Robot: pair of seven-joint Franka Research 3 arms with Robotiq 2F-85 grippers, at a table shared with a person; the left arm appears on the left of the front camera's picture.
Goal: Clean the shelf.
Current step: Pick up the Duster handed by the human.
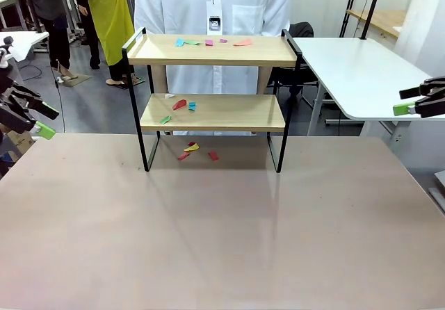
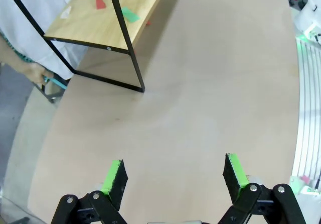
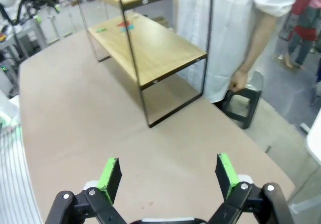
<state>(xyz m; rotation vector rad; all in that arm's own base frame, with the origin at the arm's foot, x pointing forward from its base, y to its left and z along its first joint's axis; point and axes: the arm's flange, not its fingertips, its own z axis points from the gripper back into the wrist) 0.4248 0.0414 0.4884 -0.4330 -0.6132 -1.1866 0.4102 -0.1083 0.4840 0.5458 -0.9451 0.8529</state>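
The shelf point(image 1: 212, 112) stands at the far middle of the table, with two light wooden boards in a black frame. Coloured paper scraps point(image 1: 208, 42) lie on its top board. More scraps point(image 1: 182, 105) lie on the lower board and on the table under it point(image 1: 191, 147). My left gripper point(image 1: 42, 117) hangs open at the left edge, far from the shelf. My right gripper point(image 1: 405, 99) is open at the right edge, above the table's corner. The left wrist view shows open jaws point(image 2: 174, 171) over bare table, with the shelf point(image 2: 115, 18) ahead. The right wrist view also has open jaws point(image 3: 168, 171), facing the shelf point(image 3: 155, 48).
A person in a white coat point(image 1: 212, 4) stands right behind the shelf, one hand point(image 3: 239, 78) hanging near a black stool point(image 3: 243, 103). A white table point(image 1: 354, 74) adjoins at the back right. The brown table point(image 1: 222, 233) stretches wide in front of the shelf.
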